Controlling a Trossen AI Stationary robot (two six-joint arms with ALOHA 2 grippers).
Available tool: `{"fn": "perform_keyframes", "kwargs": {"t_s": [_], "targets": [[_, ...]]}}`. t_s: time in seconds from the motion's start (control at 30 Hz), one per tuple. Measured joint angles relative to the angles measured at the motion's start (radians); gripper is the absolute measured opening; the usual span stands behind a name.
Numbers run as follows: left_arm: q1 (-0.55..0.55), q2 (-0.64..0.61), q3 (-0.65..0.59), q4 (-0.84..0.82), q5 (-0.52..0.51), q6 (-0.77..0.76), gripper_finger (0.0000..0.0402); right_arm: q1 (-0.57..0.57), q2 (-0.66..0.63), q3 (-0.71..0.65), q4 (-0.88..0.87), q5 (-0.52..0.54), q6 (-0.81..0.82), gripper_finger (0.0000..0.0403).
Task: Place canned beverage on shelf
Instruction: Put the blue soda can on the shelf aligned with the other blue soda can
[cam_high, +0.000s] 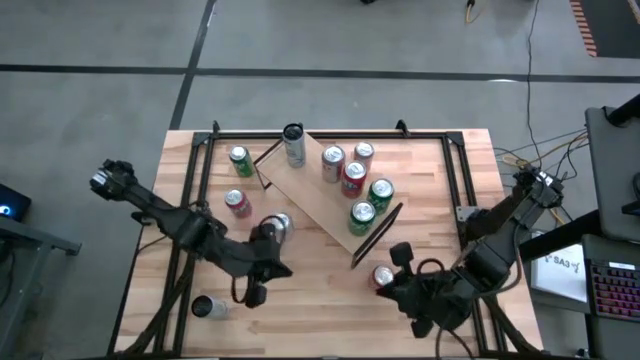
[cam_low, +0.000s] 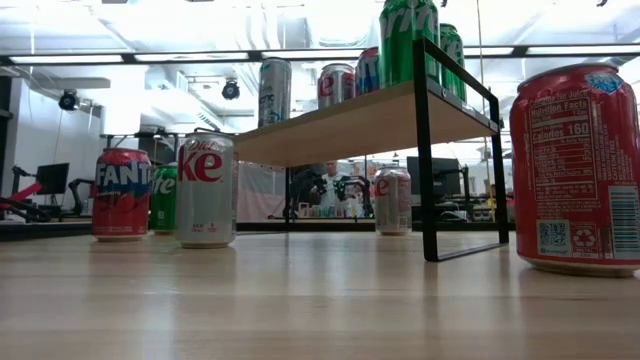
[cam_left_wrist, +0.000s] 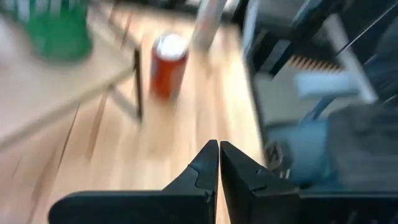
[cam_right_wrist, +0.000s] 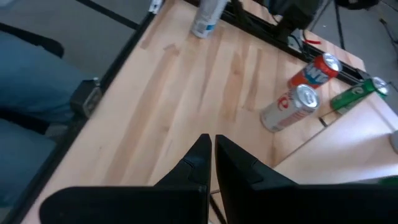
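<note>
Red can (cam_low: 578, 170) stands beside the shelf (cam_low: 370, 120); left hand (cam_left_wrist: 219, 163) and right hand (cam_right_wrist: 213, 155) both closed, empty.

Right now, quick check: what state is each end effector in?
Left end effector: closed, holding nothing.
Right end effector: closed, holding nothing.

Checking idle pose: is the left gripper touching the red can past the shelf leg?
Apart. The left wrist view shows the left gripper, fingers shut, with bare tabletop between it and the red can.
</note>
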Motion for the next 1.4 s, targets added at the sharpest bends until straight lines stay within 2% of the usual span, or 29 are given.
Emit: {"fn": "perform_keyframes", "kwargs": {"t_s": [0.13, 0.23, 0.37, 0.5, 0.63, 0.73, 0.93, 1.07, 1.4], "targets": [[-0.019, 0.093, 0.182, -0.396, 0.000, -0.231, 0.0000, 0.017, 0.000, -0.002, -0.001, 0.000, 0.021, 0.0012], [-0.034, 0.162, 0.309, -0.639, 0.051, -0.434, 0.0000, 0.019, 0.000, -0.004, -0.004, 0.000, 0.040, 0.0012], [-0.073, 0.253, 0.441, -0.839, 0.157, -0.648, 0.0000, 0.019, 0.000, -0.016, -0.005, 0.001, 0.042, 0.0012], [-0.126, 0.329, 0.525, -0.953, 0.259, -0.791, 0.0000, 0.019, 0.000, -0.031, -0.001, 0.001, 0.042, 0.0012], [-0.196, 0.371, 0.562, -1.004, 0.269, -0.863, 0.0000, 0.019, 0.000, -0.038, 0.000, 0.001, 0.043, 0.0012], [-0.253, 0.370, 0.558, -1.007, 0.264, -0.861, 0.0000, 0.019, 0.000, -0.038, 0.005, 0.001, 0.043, 0.0012], [-0.415, 0.356, 0.533, -1.010, 0.123, -0.721, 0.0000, 0.019, 0.000, -0.038, 0.028, 0.001, 0.027, 0.0012], [-0.493, 0.353, 0.519, -1.010, 0.098, -0.733, 0.0000, 0.019, 0.000, -0.038, 0.031, 0.001, 0.026, 0.0012], [-0.519, 0.356, 0.499, -1.010, 0.098, -0.797, 0.0000, 0.019, 0.002, -0.038, 0.061, 0.001, 0.028, 0.0012]]}}
